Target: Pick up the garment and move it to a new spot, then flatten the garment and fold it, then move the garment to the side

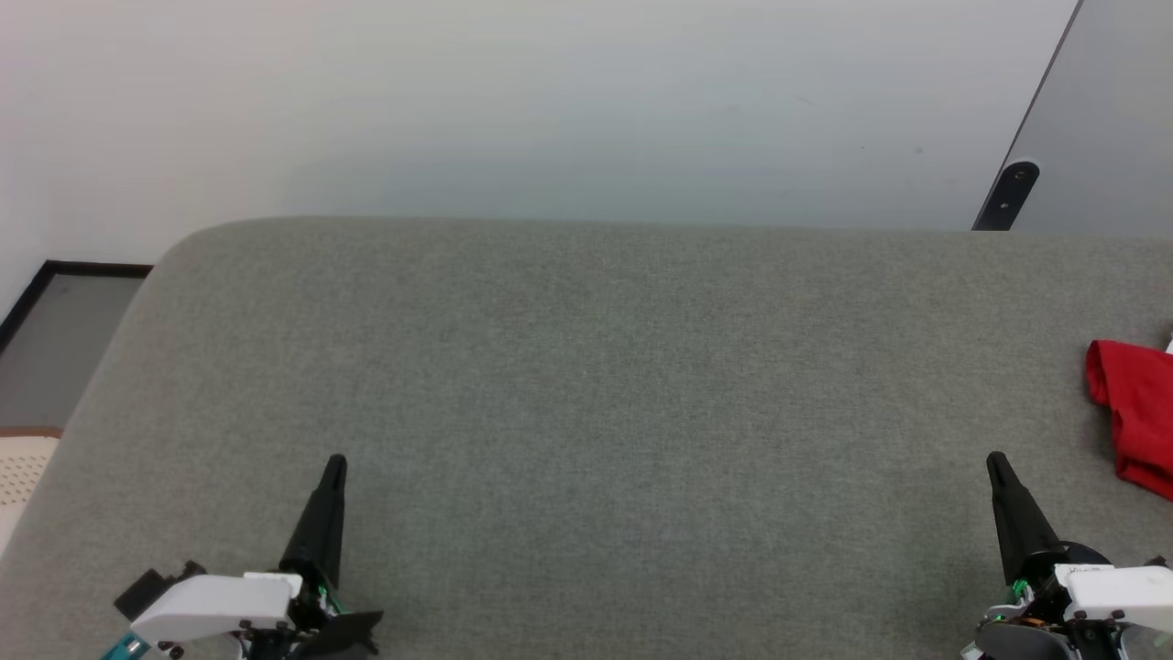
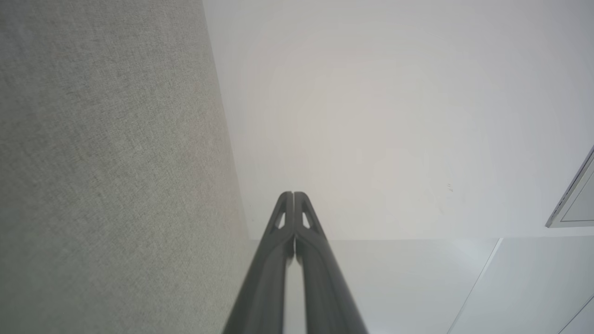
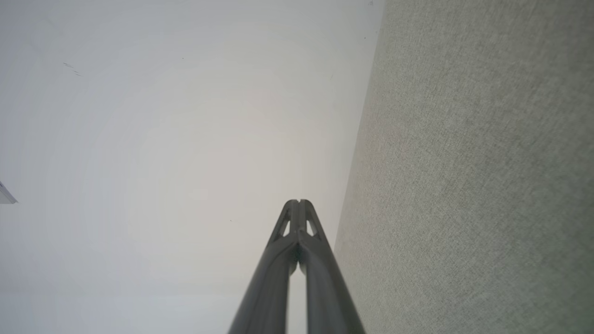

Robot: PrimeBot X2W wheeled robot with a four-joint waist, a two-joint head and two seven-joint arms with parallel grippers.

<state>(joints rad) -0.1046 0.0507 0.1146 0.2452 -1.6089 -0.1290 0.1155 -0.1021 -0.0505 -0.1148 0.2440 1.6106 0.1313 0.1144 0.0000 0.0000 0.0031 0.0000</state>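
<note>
Two closed, empty grippers: left hand (image 1: 335, 464) and right hand (image 1: 996, 461), over the grey tabletop (image 1: 586, 367). The red garment (image 1: 1141, 412) lies folded near the right hand, on its outer side, not touching it.

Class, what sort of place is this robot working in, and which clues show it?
Probably a plain indoor test room: a wide grey fabric-covered surface before a bare white wall, with a folded bright red garment lying at its right edge.

Can't read any text here. There's a tiny scribble on the white cover (image 1: 1104, 587) behind the right hand (image 1: 997, 461), illegible.
</note>
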